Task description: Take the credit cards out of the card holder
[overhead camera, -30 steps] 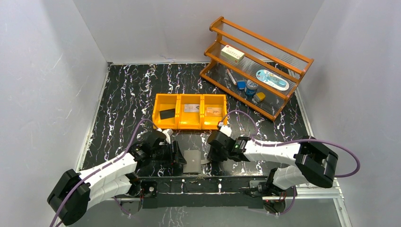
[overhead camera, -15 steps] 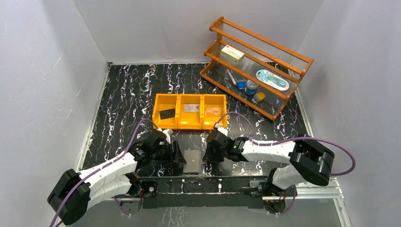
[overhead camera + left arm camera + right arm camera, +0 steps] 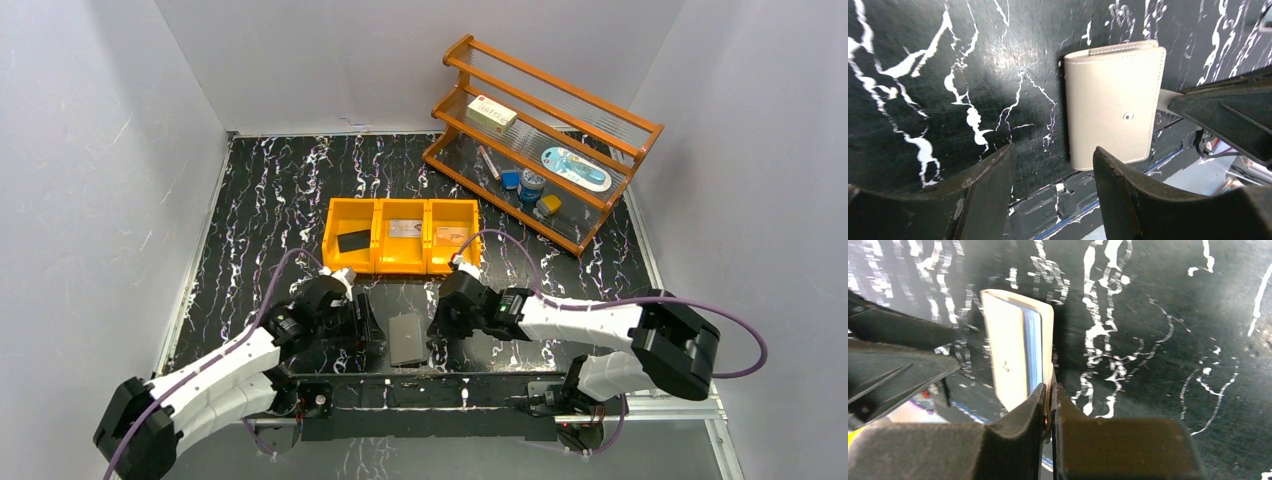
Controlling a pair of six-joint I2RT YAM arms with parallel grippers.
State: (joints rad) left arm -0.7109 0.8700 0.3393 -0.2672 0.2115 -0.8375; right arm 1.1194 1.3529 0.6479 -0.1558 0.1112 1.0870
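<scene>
The card holder (image 3: 407,339) lies folded near the table's front edge, grey cover up with a small snap (image 3: 1128,116). My right gripper (image 3: 438,322) is at its right side, jaws pinched on the holder's narrow strap. One leaf is lifted a little, showing the pale blue lining (image 3: 1033,350). My left gripper (image 3: 367,323) stands open just left of the holder (image 3: 1113,100), not touching it. Three credit cards lie in the orange bin: black (image 3: 354,240), silvery grey (image 3: 404,228) and tan (image 3: 451,235).
The orange three-compartment bin (image 3: 400,267) stands just behind the grippers. A wooden rack (image 3: 600,205) at the back right holds a cream box (image 3: 493,114) and small items. The metal rail (image 3: 430,385) runs right in front of the holder.
My right gripper has moved left onto the holder's right edge and closed on the strap. The holder has turned slightly. The left gripper has drawn back a little to the left.
</scene>
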